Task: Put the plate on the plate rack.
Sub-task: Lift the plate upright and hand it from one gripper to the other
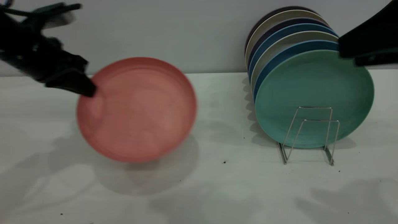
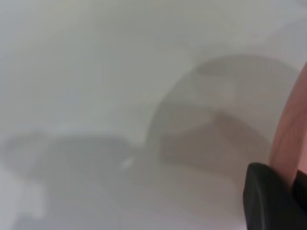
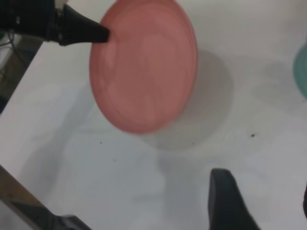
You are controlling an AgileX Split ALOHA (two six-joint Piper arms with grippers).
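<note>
The salmon-pink plate hangs tilted above the table at centre left, its face toward the camera and its shadow below it. My left gripper is shut on its upper left rim. The left wrist view shows the plate's edge between the dark fingers. The right wrist view shows the plate and the left gripper on its rim. The silver wire plate rack stands at the right, with empty front loops. My right gripper is open, high above the rack; it also shows in the right wrist view.
A teal-green plate stands upright in the rack, with several blue, beige and dark plates behind it against the back wall. The teal plate's edge shows in the right wrist view. White table lies between the pink plate and the rack.
</note>
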